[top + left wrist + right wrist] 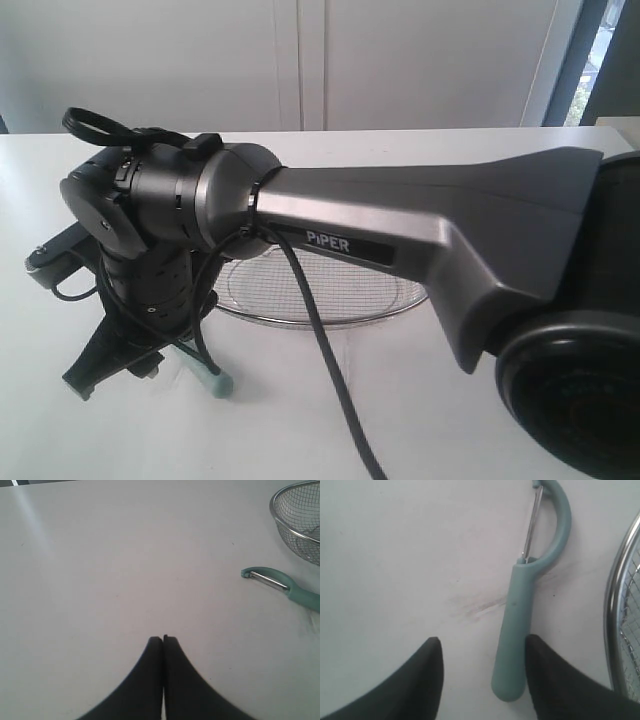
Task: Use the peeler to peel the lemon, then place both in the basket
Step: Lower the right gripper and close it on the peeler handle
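Note:
The peeler (517, 630) lies flat on the white table, teal handle toward my right gripper (482, 645). That gripper is open, and the handle's end sits between its fingers, close beside one finger and not pinched. In the exterior view the right arm reaches across to the left, with the peeler's handle end (215, 382) showing below its wrist. My left gripper (163, 639) is shut on nothing above bare table, with the peeler (280, 585) off to one side. The wire-mesh basket (330, 310) stands just behind the peeler. The lemon is out of view.
The right arm's grey forearm (420, 220) and a black cable (320, 350) block much of the exterior view. The basket's rim (615, 605) runs close beside the peeler. White table (100, 580) surrounds the left gripper.

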